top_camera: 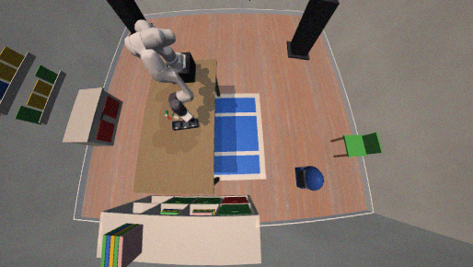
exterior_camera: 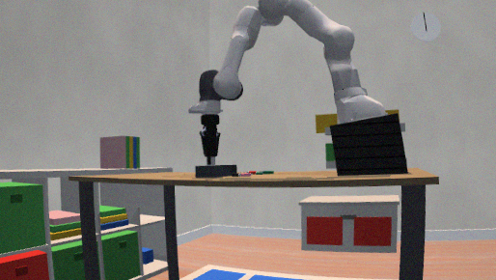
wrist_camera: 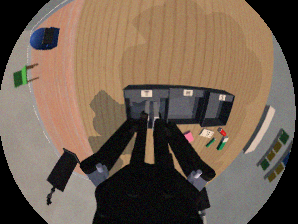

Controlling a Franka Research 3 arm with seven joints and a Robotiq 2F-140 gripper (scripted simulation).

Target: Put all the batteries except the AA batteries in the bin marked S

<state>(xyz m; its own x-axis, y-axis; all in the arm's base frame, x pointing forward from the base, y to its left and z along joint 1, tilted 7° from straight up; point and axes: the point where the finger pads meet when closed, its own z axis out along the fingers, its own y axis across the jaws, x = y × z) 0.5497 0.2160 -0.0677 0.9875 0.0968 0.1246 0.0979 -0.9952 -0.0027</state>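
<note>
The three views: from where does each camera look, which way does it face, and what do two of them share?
Top: from high above, facing down on the table; the arm's back shows.
Exterior: from the side at about table height; the whole arm and the tool show above the bins.
Wrist: from the arm's end, facing down past the fingers at the bins.
All three share the bins and the small things beside them.

Bare table [top_camera: 179,170] lies open beyond the bin row [wrist_camera: 178,104].
</note>
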